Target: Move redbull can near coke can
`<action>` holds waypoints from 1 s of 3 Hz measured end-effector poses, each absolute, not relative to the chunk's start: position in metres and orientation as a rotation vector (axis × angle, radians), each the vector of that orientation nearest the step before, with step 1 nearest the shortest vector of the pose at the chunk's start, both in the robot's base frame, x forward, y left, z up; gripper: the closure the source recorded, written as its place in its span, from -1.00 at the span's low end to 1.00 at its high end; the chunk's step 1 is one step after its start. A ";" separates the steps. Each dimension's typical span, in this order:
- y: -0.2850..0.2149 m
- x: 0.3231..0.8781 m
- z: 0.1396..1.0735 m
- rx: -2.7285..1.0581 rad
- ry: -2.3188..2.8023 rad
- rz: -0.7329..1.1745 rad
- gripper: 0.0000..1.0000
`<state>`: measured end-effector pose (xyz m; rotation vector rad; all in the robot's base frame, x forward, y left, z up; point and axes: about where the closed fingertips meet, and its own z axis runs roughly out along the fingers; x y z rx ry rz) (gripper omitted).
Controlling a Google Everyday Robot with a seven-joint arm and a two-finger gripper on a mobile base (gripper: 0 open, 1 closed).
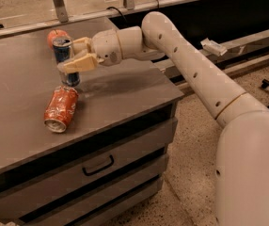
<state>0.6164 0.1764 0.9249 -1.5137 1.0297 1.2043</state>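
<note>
The redbull can (63, 51), slim, blue and silver, stands upright on or just above the grey table (125, 86) at the back left. My gripper (69, 55) reaches in from the right and is opening around the redbull can, with one finger (80, 64) crossing its front. The coke can (60, 108), orange-red and dented, lies on its side just in front of the redbull can, its silver end towards the table's front edge. The two cans are almost touching.
A red-orange apple (53, 34) sits right behind the redbull can. The table has drawers (97, 166) below its front edge. A dark counter with a rail (247, 36) runs to the right. The floor is speckled.
</note>
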 end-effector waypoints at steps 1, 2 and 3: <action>0.179 0.615 0.925 -1.517 1.026 1.209 -0.76; 0.182 0.614 0.925 -1.520 1.023 1.212 -1.00; 0.182 0.614 0.925 -1.520 1.023 1.213 -1.00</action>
